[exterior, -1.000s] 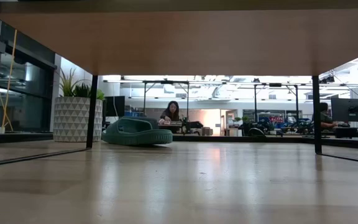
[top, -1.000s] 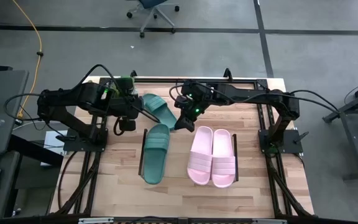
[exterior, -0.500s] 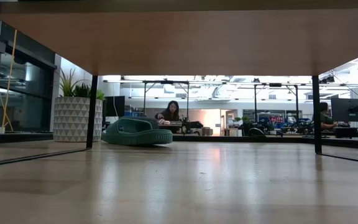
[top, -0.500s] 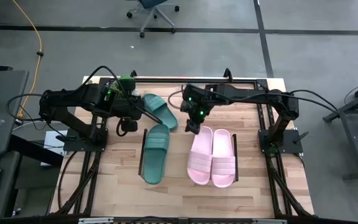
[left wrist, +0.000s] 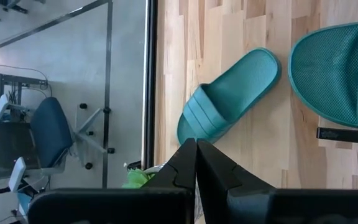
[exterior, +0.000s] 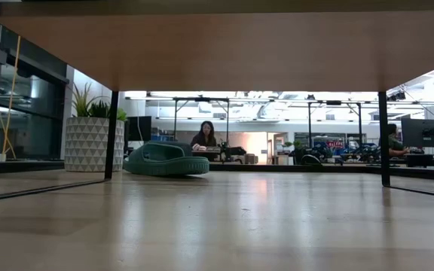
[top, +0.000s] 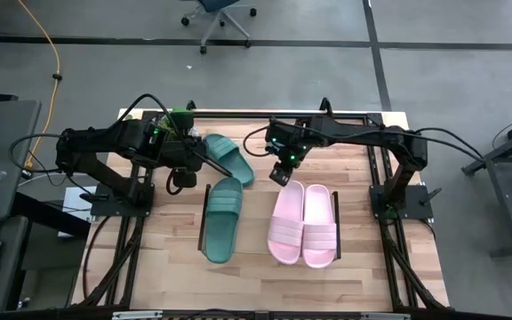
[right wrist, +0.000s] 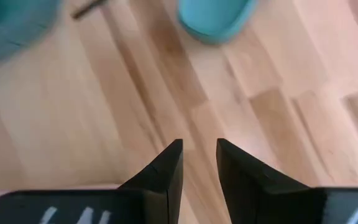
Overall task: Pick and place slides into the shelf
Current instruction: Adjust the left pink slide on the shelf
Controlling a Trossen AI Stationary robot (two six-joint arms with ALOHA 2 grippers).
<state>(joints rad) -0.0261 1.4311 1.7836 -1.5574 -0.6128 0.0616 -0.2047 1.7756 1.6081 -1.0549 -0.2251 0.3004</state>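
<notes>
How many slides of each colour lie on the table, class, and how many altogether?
Teal slides: 2
Pink slides: 2
Total: 4

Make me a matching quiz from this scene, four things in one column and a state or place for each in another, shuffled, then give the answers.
Things:
1. left gripper
2. right gripper
3. pink slides
4. angled teal slide

States or places:
A. side by side, parallel
B. open, empty
C. shut, empty
D. at the table's far edge, between the two grippers

Pairs: 1-C, 2-B, 3-A, 4-D
</notes>
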